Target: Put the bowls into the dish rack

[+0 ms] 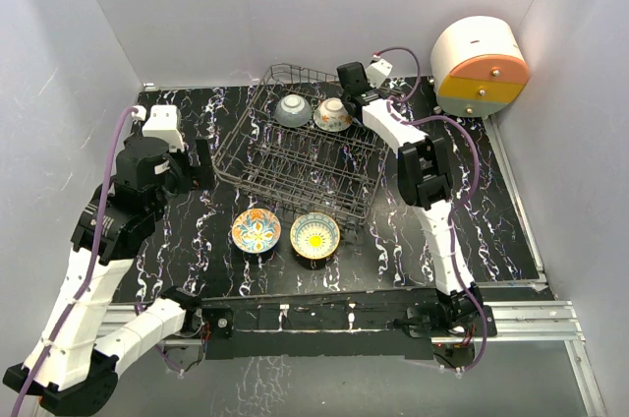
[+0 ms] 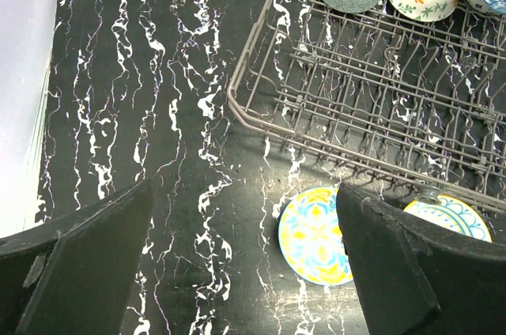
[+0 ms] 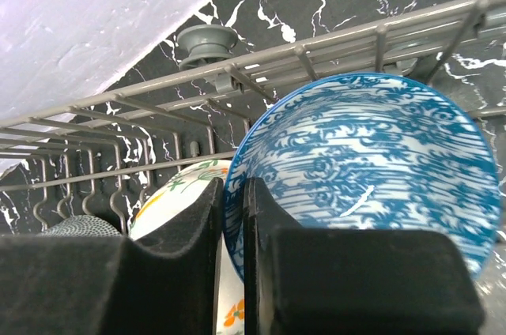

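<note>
The dark wire dish rack (image 1: pixel 305 156) stands mid-table. At its back a grey bowl (image 1: pixel 293 109) and an orange-green floral bowl (image 1: pixel 333 114) sit upside down. My right gripper (image 1: pixel 357 94) is at the rack's back right corner, shut on the rim of the blue bowl (image 3: pixel 371 153), held tilted inside the rack next to the floral bowl (image 3: pixel 174 193). The orange-blue floral bowl (image 1: pixel 256 230) and the yellow sunflower bowl (image 1: pixel 314 235) sit on the table in front of the rack. My left gripper (image 2: pixel 245 272) is open and empty above the table, left of the orange-blue bowl (image 2: pixel 312 232).
A round white, orange and yellow container (image 1: pixel 480 65) stands at the back right corner. White walls close in the black marbled table (image 1: pixel 491 220) at the back and sides. The rack's near left corner (image 2: pixel 237 106) is just ahead of my left gripper.
</note>
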